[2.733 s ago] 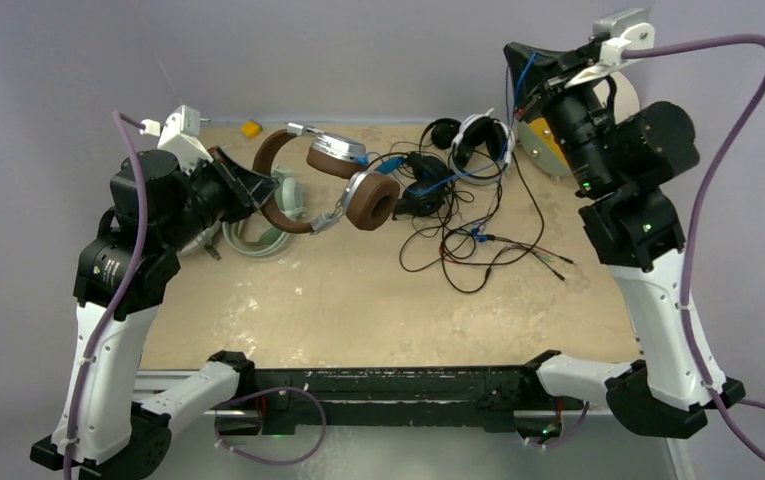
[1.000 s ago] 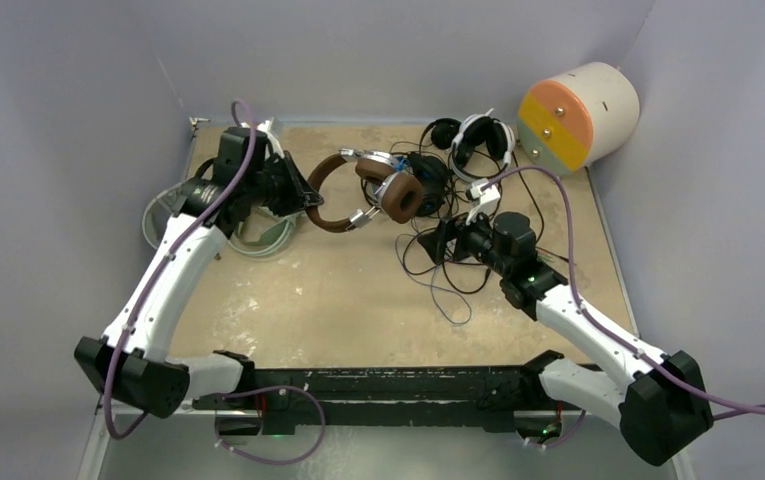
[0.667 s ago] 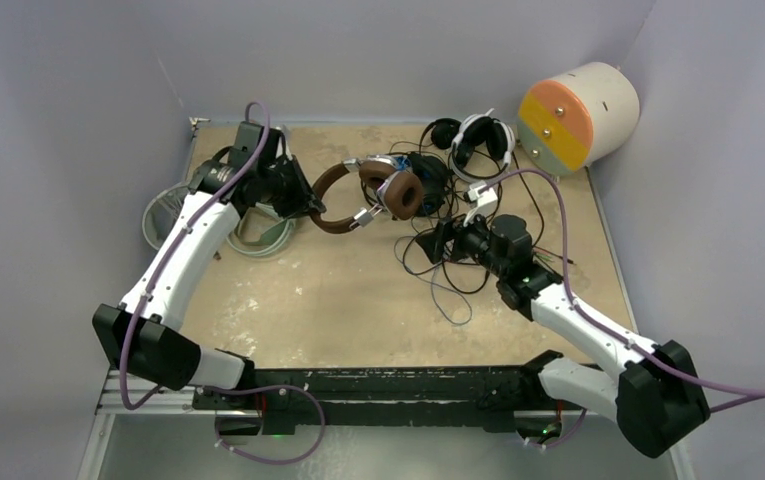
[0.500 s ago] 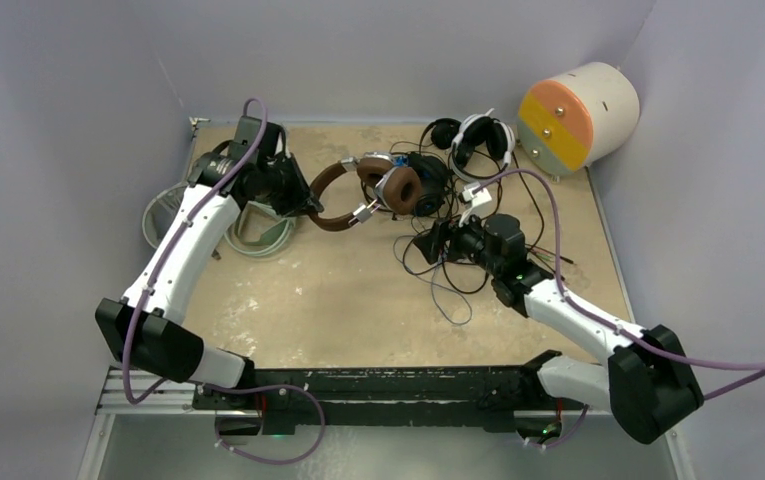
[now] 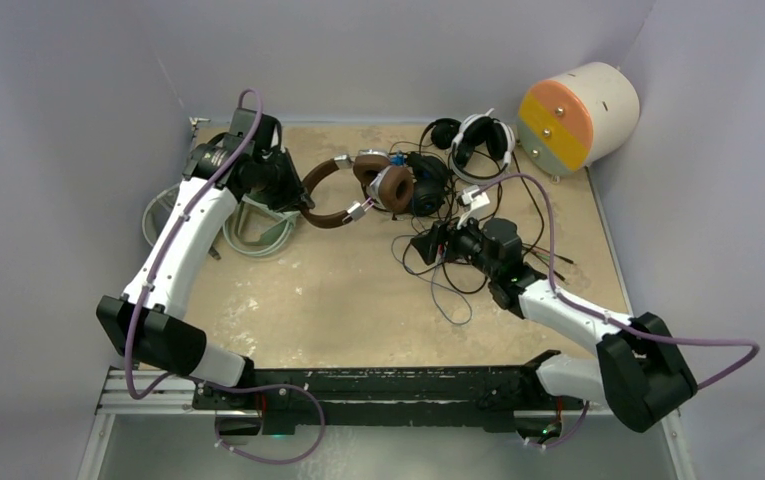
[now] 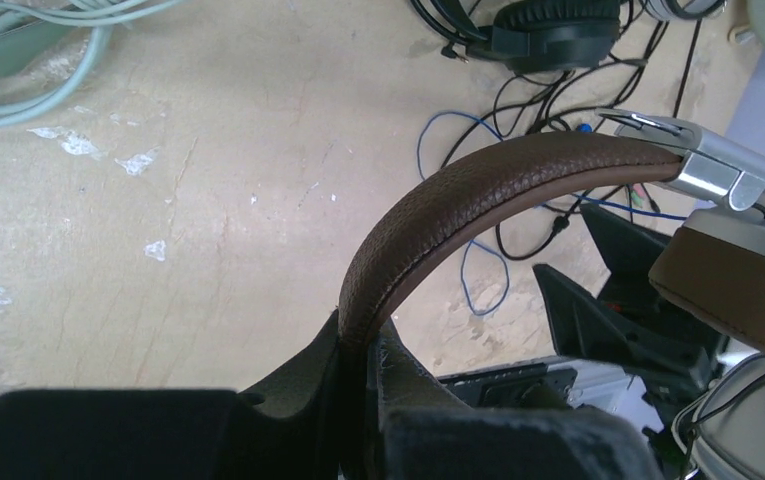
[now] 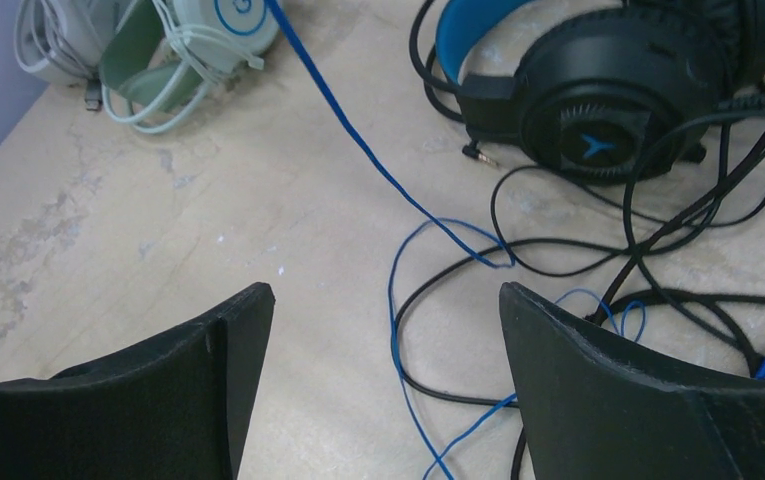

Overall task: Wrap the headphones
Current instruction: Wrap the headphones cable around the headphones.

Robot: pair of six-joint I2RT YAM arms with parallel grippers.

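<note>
Lifted off the table by its leather band hang the brown headphones (image 5: 383, 186) (image 6: 478, 190), with my left gripper (image 5: 301, 200) (image 6: 363, 345) shut on that band. Their blue cable (image 7: 358, 140) trails down into a tangle of thin cables (image 5: 458, 265). My right gripper (image 5: 421, 244) (image 7: 383, 300) stands open low over the tangle's left edge, with blue and black loops between its fingers (image 7: 208, 350) but untouched. The black headset with blue headband (image 5: 426, 192) (image 7: 583, 110) lies behind. A black-and-white headset (image 5: 478, 140) sits at the back. The mint-green headset (image 5: 258, 230) (image 7: 198, 30) lies left.
A big cream cylinder with an orange-and-green face (image 5: 576, 115) lies at the back right corner. A white-grey headset (image 5: 163, 212) hangs over the table's left edge. Grey walls close in on three sides. Bare tabletop (image 5: 338, 300) lies in front of the cables.
Both arms have come down from high near the camera. Over the last second my left gripper drew the brown headphones slightly left and back, and my right gripper slid left over the cables.
</note>
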